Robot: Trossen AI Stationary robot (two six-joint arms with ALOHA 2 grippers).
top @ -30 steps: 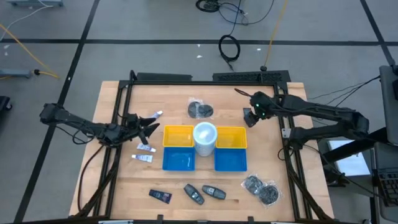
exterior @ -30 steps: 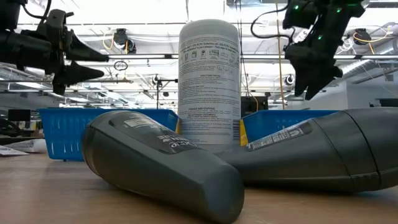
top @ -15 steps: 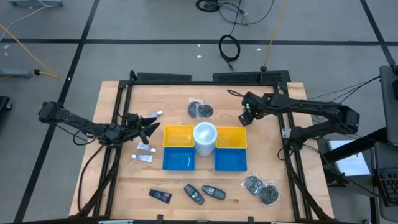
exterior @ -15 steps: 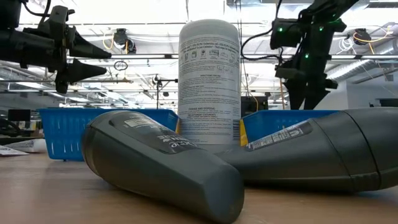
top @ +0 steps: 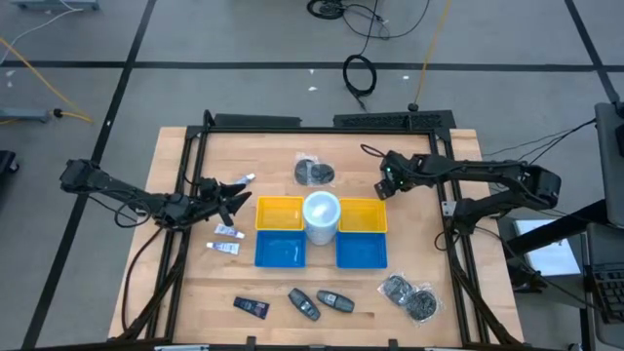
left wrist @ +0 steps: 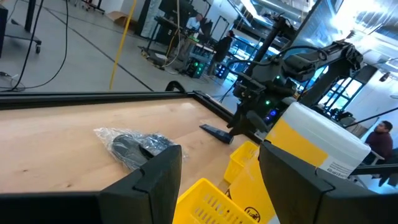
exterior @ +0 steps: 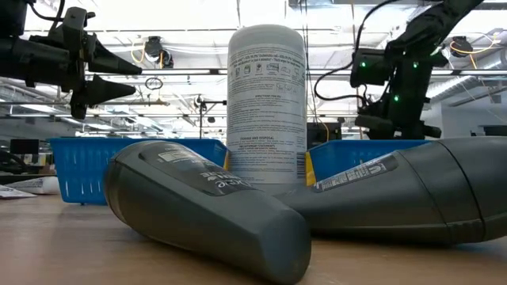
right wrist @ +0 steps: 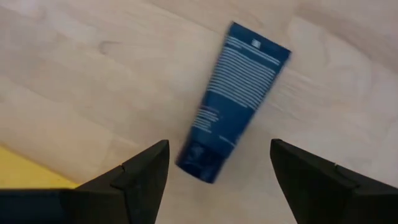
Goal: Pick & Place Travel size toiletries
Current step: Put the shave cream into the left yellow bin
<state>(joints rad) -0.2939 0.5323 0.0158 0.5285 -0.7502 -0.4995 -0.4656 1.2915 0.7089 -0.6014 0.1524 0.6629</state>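
A dark blue tube (right wrist: 233,99) with white print lies flat on the wood table, right of the far yellow bin. My right gripper (right wrist: 219,149) hangs above it, pointing steeply down and open, one finger on either side of the tube's cap end and clear of it. In the high view the right gripper (top: 386,184) covers this tube. Three small white tubes (top: 244,180) (top: 229,231) (top: 224,248) lie flat at the table's left. My left gripper (top: 231,199) is held level among them, above the table, open and with nothing in it.
Two yellow bins (top: 280,212) (top: 363,216) and two blue bins (top: 280,251) (top: 362,249) flank a white canister (top: 321,216) at mid-table. A clear bag (top: 314,172) lies behind them. Dark grey bottles and bags of dark round pads lie near the front edge.
My right gripper has come down toward the table and a little toward its left edge, closing on the spot right of the far yellow bin. In the low view its fingers have sunk behind the blue bin.
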